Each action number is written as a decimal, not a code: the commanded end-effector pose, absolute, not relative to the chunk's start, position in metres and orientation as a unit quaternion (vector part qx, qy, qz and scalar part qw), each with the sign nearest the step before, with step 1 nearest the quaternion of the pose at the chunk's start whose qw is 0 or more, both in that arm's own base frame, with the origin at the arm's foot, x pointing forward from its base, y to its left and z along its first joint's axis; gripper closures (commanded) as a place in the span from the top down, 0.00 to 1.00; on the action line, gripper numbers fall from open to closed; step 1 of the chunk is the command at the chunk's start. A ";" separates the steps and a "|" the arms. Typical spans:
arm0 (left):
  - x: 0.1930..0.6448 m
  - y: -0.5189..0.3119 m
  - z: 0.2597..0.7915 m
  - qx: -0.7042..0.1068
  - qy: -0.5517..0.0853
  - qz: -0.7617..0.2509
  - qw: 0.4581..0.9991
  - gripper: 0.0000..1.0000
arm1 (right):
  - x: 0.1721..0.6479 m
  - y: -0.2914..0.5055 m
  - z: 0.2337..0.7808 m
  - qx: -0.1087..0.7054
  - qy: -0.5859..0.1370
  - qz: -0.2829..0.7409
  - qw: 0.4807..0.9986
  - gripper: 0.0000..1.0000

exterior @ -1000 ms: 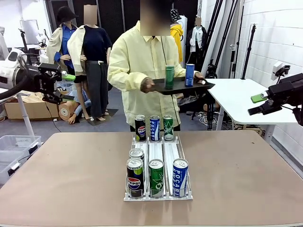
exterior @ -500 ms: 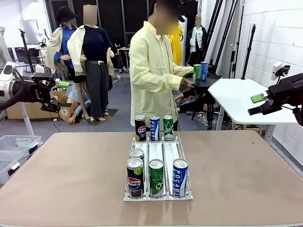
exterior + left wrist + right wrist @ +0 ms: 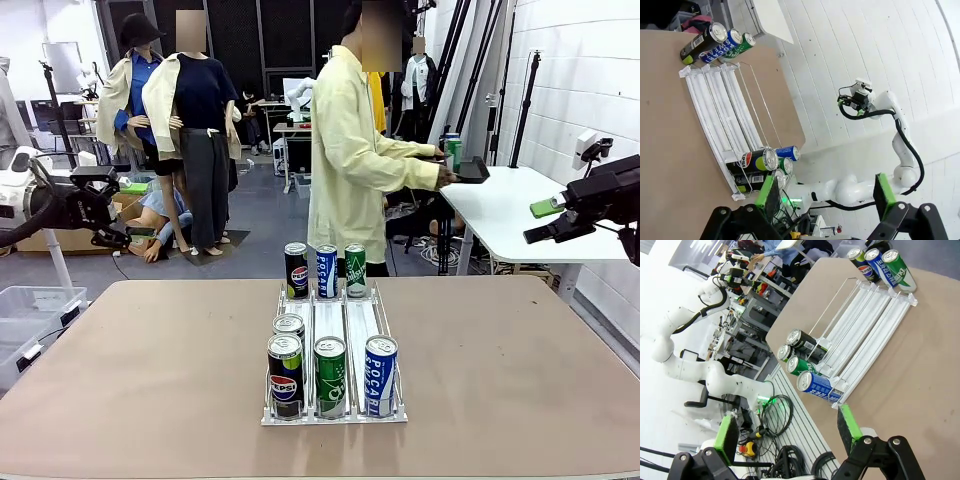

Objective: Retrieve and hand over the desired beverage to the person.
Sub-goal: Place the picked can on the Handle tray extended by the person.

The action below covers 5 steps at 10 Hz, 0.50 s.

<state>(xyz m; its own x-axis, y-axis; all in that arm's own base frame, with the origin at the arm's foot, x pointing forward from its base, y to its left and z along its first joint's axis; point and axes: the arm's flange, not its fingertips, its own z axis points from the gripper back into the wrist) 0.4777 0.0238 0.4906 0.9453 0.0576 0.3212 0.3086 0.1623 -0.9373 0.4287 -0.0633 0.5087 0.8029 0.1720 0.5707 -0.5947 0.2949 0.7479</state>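
Observation:
Several drink cans stand in a clear three-lane rack [image 3: 352,322] at mid-table: a Pepsi can [image 3: 285,375], a green can [image 3: 330,377] and a blue can [image 3: 380,375] at the near end, three more at the far end [image 3: 327,271]. The person [image 3: 355,165] stands beyond the table, turned right, holding a black tray [image 3: 472,170] with cans over a white side table. My left gripper [image 3: 138,210] hovers open far left of the table. My right gripper [image 3: 540,222] hovers open far right. Both wrist views show empty open fingers [image 3: 767,192] [image 3: 849,422] and the rack [image 3: 715,105] [image 3: 867,315] far off.
The brown table [image 3: 150,380] lies bare around the rack. A white side table [image 3: 520,205] stands at the back right, a clear bin [image 3: 30,310] at the left. Stands and cables fill the background.
The person has turned from facing me to the right, carrying the tray and its cans toward the white side table. My left gripper has dropped lower and drifted left. The right arm is still.

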 end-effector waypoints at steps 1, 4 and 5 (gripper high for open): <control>0.477 0.021 0.488 -0.650 -0.154 -0.104 0.736 1.00 | 0.429 -0.062 0.510 0.541 -0.198 0.245 0.779 1.00; 0.478 0.024 0.491 -0.642 -0.143 -0.084 0.749 1.00 | 0.429 -0.062 0.510 0.541 -0.198 0.245 0.779 1.00; 0.478 0.024 0.491 -0.642 -0.143 -0.084 0.749 1.00 | 0.429 -0.062 0.510 0.541 -0.198 0.245 0.779 1.00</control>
<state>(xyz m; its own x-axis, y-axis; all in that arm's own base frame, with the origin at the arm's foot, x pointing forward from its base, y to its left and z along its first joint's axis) 0.4778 0.0222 0.4894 0.9451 0.0526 0.3224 0.3106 0.1606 -0.9369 0.4287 -0.0633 0.5087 0.8029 0.1720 0.5707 -0.5947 0.2949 0.7479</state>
